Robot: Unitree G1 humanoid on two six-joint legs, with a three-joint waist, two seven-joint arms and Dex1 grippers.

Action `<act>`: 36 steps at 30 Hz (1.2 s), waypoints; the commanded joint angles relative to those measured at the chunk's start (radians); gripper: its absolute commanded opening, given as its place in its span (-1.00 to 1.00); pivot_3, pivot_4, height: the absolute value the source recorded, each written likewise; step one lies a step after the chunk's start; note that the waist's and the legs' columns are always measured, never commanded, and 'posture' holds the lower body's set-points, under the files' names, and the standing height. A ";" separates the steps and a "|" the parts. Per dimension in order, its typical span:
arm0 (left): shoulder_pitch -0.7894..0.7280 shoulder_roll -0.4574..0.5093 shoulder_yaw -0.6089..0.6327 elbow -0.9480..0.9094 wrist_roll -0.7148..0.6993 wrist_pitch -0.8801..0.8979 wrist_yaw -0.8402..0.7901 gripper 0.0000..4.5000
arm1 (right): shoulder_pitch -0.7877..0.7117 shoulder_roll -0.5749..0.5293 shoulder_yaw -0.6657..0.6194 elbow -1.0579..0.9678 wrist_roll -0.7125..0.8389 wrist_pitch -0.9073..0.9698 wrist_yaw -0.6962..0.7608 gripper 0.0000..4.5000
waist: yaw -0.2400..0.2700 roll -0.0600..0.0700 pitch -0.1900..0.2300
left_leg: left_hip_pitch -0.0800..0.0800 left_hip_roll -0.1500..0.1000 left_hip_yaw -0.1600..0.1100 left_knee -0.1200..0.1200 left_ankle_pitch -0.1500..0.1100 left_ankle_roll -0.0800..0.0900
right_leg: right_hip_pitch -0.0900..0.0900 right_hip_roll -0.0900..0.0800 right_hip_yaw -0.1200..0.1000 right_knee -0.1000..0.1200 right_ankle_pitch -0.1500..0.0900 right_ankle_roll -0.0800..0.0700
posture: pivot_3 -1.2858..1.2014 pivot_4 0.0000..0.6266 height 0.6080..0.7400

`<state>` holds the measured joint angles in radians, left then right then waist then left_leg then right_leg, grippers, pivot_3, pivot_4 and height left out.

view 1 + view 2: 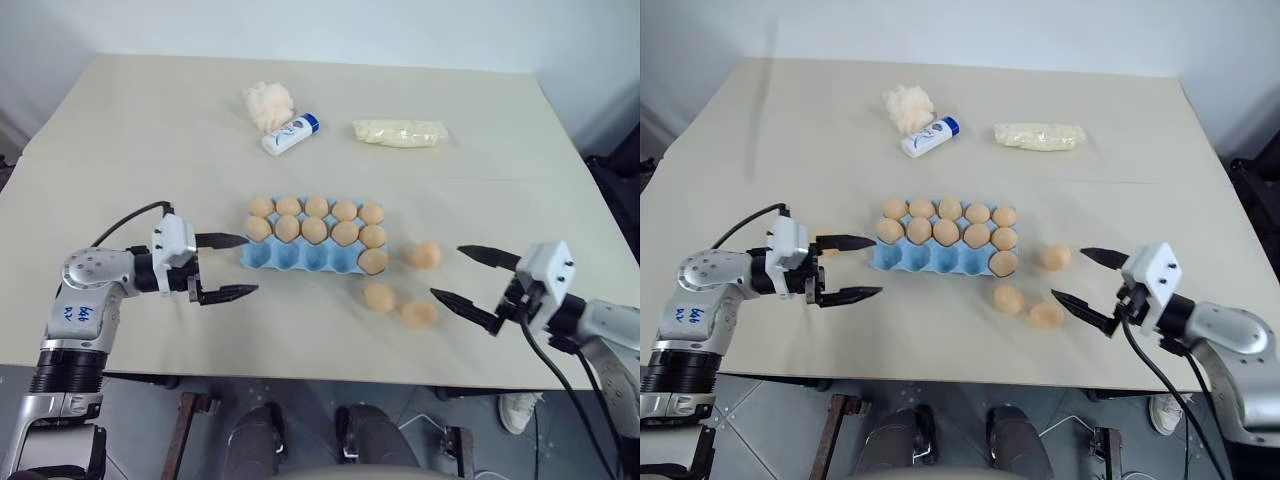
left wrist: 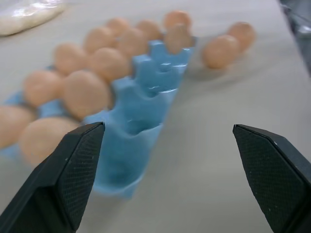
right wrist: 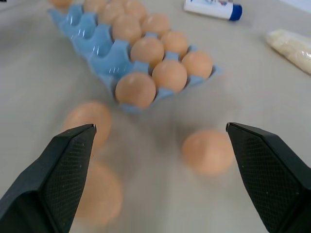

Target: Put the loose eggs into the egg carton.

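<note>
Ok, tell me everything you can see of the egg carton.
The egg carton is a light blue moulded tray, plastic by its look, lying flat mid-table. Three rows of five cups: the two far rows are full of tan eggs, the near row holds one egg at its right end, four cups empty. Neither gripper touches it.

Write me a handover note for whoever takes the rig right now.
Left gripper: open, empty, beside the carton's left end.
Right gripper: open, empty, to the right of the loose eggs.
Egg carton: mid-table; back and middle rows full, front row holds one egg in its rightmost cup.
Done: eleven eggs in the carton.
Left: four loose eggs on the table, three right of the carton and one left of it, behind the left gripper; four front cups empty.
</note>
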<state>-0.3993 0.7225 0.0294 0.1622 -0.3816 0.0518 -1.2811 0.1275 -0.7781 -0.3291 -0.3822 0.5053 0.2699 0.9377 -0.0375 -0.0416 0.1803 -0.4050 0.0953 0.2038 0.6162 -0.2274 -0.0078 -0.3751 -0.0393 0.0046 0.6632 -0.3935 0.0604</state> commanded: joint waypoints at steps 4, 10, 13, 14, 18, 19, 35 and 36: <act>0.002 0.011 -0.079 0.001 0.040 -0.079 -0.125 1.00 | 0.121 -0.026 -0.028 0.005 -0.057 -0.119 0.099 1.00 | -0.007 0.000 0.000 | 0.000 0.000 0.000 0.001 0.000 0.001 | 0.001 0.000 0.000 0.001 0.000 0.000 | 0.03 -0.52 1.00; -0.005 -0.020 -0.063 -0.014 0.012 -0.093 -0.123 1.00 | 0.075 -0.019 0.039 0.024 -0.077 -0.110 0.109 1.00 | -0.018 0.000 0.000 | 0.000 0.000 -0.001 0.002 0.001 0.003 | 0.001 -0.001 0.000 0.002 0.002 -0.001 | 0.03 -0.52 1.00; 0.008 -0.015 -0.051 -0.024 0.010 -0.083 -0.107 1.00 | -0.003 -0.009 0.155 0.086 -0.142 -0.147 0.133 1.00 | -0.021 0.000 0.000 | 0.000 0.000 -0.002 0.003 0.001 0.003 | 0.001 -0.001 0.000 0.003 0.002 -0.001 | 0.03 -0.52 1.00; 0.014 -0.012 -0.047 -0.025 0.012 -0.085 -0.105 1.00 | -0.028 -0.005 0.189 0.112 -0.163 -0.165 0.142 1.00 | -0.022 0.000 0.000 | 0.001 0.001 -0.002 0.004 0.001 0.003 | 0.001 0.000 0.000 0.004 0.002 -0.001 | 0.03 -0.52 1.00; 0.038 -0.003 -0.029 -0.045 0.015 -0.087 -0.077 1.00 | -0.125 0.041 0.249 0.207 -0.199 -0.194 0.115 1.00 | -0.020 0.001 0.001 | 0.000 0.000 -0.002 0.006 0.001 0.003 | 0.000 -0.001 0.000 0.006 0.002 -0.001 | 0.03 -0.52 1.00; 0.043 0.001 -0.025 -0.051 0.014 -0.085 -0.072 1.00 | -0.139 0.044 0.262 0.223 -0.205 -0.197 0.118 1.00 | -0.019 0.001 0.001 | 0.000 0.000 -0.002 0.006 0.001 0.003 | 0.000 -0.001 0.000 0.006 0.002 -0.001 | 0.03 -0.52 1.00; 0.114 0.015 0.069 -0.098 -0.002 -0.060 0.028 1.00 | -0.173 0.040 0.263 0.168 -0.136 -0.129 0.135 -0.22 | -0.018 0.002 0.001 | 0.000 0.001 -0.002 0.010 0.001 0.004 | 0.000 -0.002 -0.001 0.012 0.002 -0.002 | 0.03 -0.52 1.00; 0.119 0.016 0.071 -0.096 0.000 -0.063 0.030 1.00 | -0.180 0.031 0.258 0.126 -0.104 -0.084 0.132 -0.22 | -0.020 0.002 0.001 | 0.000 0.001 -0.003 0.010 0.001 0.004 | 0.000 -0.002 -0.001 0.012 0.002 -0.002 | 0.03 -0.52 1.00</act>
<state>-0.2897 0.7282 0.0746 0.0849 -0.3720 0.0011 -1.2573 -0.0445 -0.7288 -0.0367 -0.1673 0.3387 0.1358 1.0621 -0.0579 -0.0394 0.1816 -0.4046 0.0961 0.2011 0.6257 -0.2264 -0.0043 -0.3748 -0.0414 0.0040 0.6750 -0.3912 0.0586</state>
